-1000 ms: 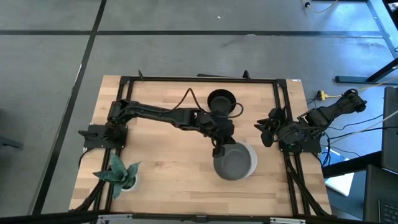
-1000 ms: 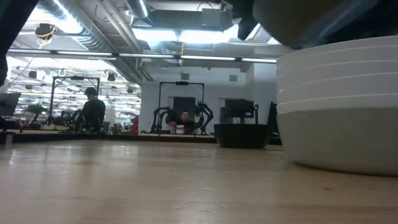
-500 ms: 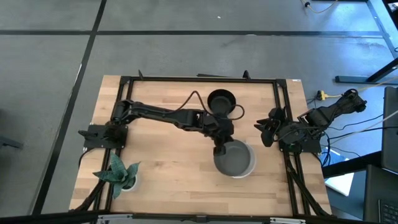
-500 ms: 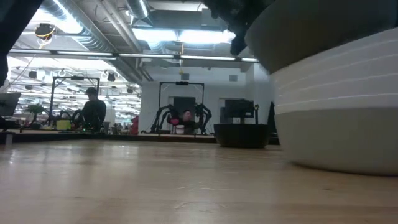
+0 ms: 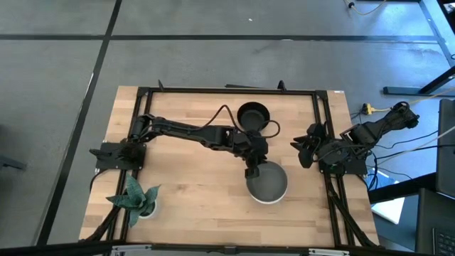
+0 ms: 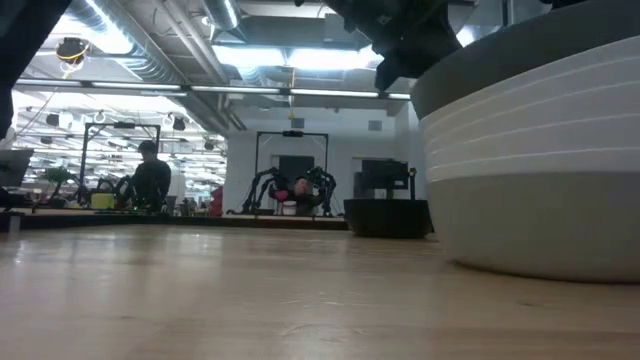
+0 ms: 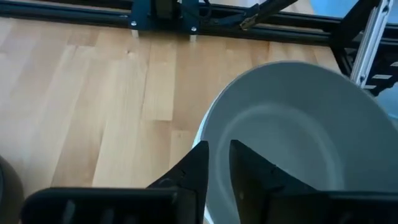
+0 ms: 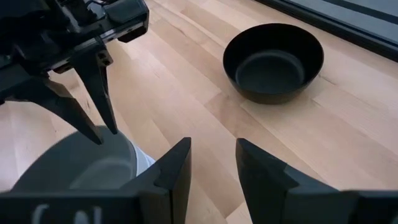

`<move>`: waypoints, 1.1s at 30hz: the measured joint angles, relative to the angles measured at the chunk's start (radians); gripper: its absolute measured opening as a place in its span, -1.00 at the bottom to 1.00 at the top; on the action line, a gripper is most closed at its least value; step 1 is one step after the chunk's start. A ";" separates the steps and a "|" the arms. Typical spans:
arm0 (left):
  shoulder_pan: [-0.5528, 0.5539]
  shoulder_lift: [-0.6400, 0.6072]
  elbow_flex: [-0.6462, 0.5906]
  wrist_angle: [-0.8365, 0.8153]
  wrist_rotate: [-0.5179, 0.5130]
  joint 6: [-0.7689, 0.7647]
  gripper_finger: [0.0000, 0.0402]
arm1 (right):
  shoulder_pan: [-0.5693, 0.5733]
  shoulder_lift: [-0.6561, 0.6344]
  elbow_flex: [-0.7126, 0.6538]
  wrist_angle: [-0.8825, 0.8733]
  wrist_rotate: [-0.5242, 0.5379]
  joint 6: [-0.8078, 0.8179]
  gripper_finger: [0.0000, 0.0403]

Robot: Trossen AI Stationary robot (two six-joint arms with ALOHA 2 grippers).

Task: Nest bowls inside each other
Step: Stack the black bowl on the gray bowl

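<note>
Potted plant [image 5: 135, 199]: far left of the stack of bowls [image 5: 266, 186], not involved.
Left tool [image 5: 250, 171]: at the stack's far-left rim, having just released the grey bowl [image 7: 292, 143] on top.
Black bowl [image 5: 252, 115]: on the tabletop [image 5: 192, 185] behind the stack, likely next.
Right tool [image 5: 302, 151]: right of the stack, parted, idle.

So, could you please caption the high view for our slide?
Left gripper has just released the grey bowl into the white one; black bowl waits behind.
</note>
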 joint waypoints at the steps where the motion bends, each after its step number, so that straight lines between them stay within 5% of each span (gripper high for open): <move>1: 0.000 0.000 0.000 0.001 0.000 0.001 -0.69 | 0.000 0.000 0.000 0.000 0.000 0.000 -0.37; 11: 0.003 -0.044 -0.001 0.015 0.000 0.083 -0.66 | 0.000 0.000 0.000 -0.001 -0.001 0.000 -0.37; 23: 0.038 -0.240 -0.016 -0.043 -0.007 0.162 -0.67 | 0.000 0.000 0.001 0.017 0.001 0.003 -0.37; 27: 0.051 -0.354 -0.152 0.032 -0.003 0.159 -0.69 | 0.000 0.000 0.001 0.017 0.007 0.003 -0.37; 33: 0.087 -0.600 -0.520 0.291 -0.037 0.067 -0.67 | -0.008 0.000 0.001 0.022 0.058 0.019 -0.37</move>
